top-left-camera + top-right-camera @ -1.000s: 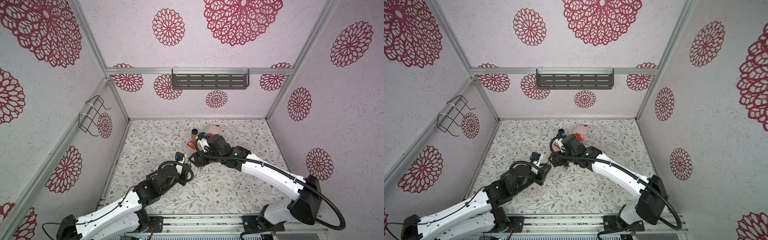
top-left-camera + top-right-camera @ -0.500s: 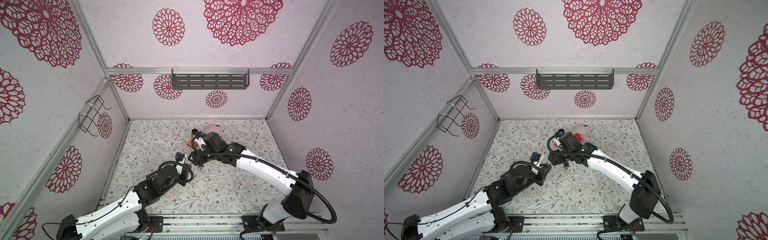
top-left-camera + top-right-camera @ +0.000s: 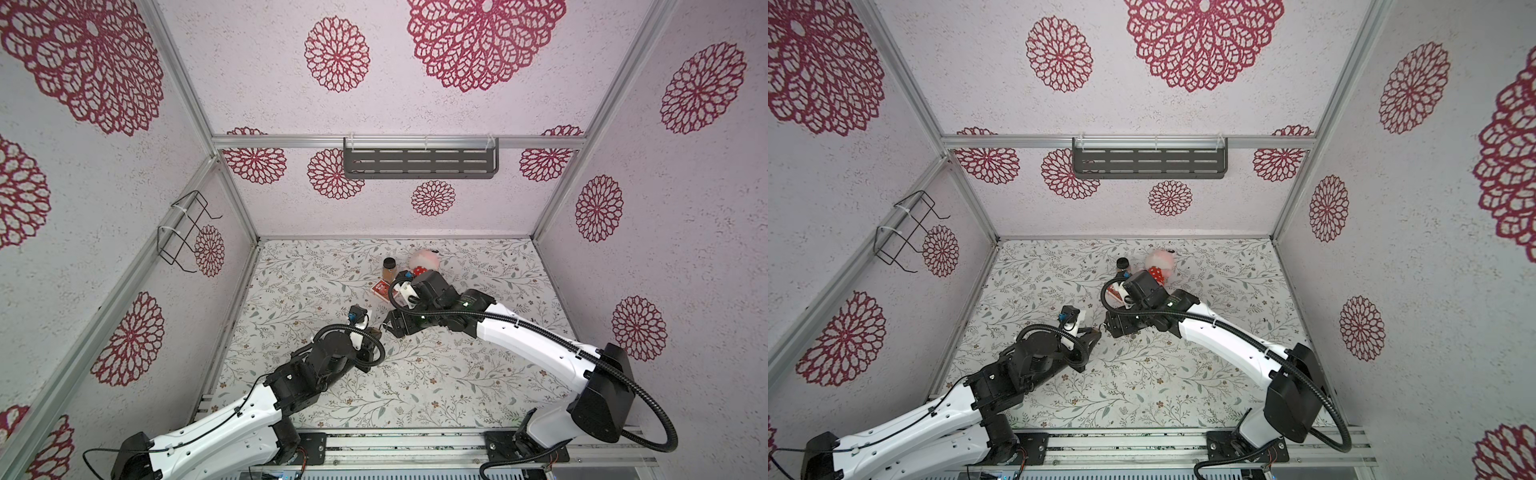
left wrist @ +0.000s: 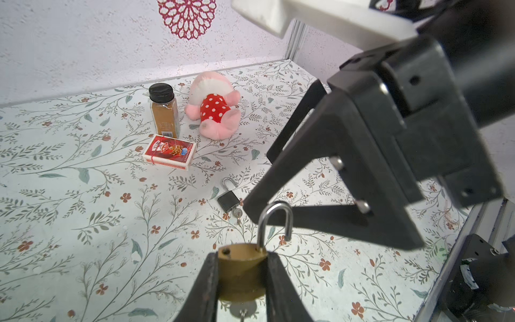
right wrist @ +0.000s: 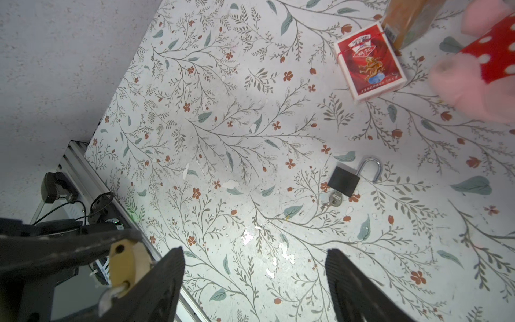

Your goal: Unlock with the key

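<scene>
Above mid floral-print tabletop: L gripper clamped on small brass padlock, steel shackle standing open. R gripper jaws wide apart, empty, one finger just beside shackle. Risk if I bump it: lock twists or slips from grip. Key underneath, barely visible.

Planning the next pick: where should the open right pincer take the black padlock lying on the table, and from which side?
Probably its flat body, from above, closing across the two side edges: the black padlock lies flat, open shackle at one end, key at the other.
</scene>
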Robot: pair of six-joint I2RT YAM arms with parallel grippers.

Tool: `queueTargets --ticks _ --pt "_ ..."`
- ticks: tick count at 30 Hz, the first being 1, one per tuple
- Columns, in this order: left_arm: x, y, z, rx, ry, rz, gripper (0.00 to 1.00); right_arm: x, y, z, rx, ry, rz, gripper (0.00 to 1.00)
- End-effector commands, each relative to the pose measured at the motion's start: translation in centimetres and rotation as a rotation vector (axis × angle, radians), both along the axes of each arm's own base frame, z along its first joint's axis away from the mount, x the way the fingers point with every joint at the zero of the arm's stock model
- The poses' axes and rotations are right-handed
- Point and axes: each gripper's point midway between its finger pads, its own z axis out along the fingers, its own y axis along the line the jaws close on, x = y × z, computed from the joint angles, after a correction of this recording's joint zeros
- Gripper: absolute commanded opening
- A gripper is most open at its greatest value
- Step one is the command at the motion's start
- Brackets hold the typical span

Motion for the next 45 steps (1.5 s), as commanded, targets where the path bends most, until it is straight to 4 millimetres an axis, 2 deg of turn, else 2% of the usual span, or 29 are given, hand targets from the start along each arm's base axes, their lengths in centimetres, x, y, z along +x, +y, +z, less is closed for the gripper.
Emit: queueTargets --ticks 1,5,11,19,22,26,35,38,45 --pt "0.6 0.2 1.0 -0.025 -0.036 0.020 0.00 -0.2 0.0 2.9 0.087 -0.050 0.006 0.83" --pt "0.7 0.2 0.9 -0.022 -0.031 0.026 0.00 -0.4 -0.2 3.4 0.164 -0.045 0.003 0.83" --pt "0.6 0.2 0.2 -0.034 0.020 0.039 0.00 -0.3 -1.2 3.0 0.200 -0.042 -0.029 0.83" --pt "0.6 0.5 -2.3 -0.082 0.177 0.149 0.00 0.4 -5.2 1.0 0.220 -0.030 -0.164 0.84" --pt "0.8 0.4 -4.3 -0.054 0.266 0.218 0.00 0.6 -6.8 0.1 0.224 -0.031 -0.221 0.85" --pt "0.0 -1.0 -6.1 -0.019 0.382 0.246 0.00 0.7 -9.3 -1.2 0.234 -0.018 -0.299 0.85" --pt "-1.6 -5.8 -9.6 -0.067 0.632 0.292 0.00 0.5 -13.3 -4.5 0.256 0.031 -0.414 0.86" --pt "-2.0 -6.7 -10.6 -0.061 0.703 0.329 0.00 0.6 -14.8 -5.8 0.235 0.043 -0.454 0.88" --pt "-2.5 -8.7 -12.9 -0.034 0.817 0.362 0.00 0.7 -16.7 -7.2 0.226 0.051 -0.513 0.91"
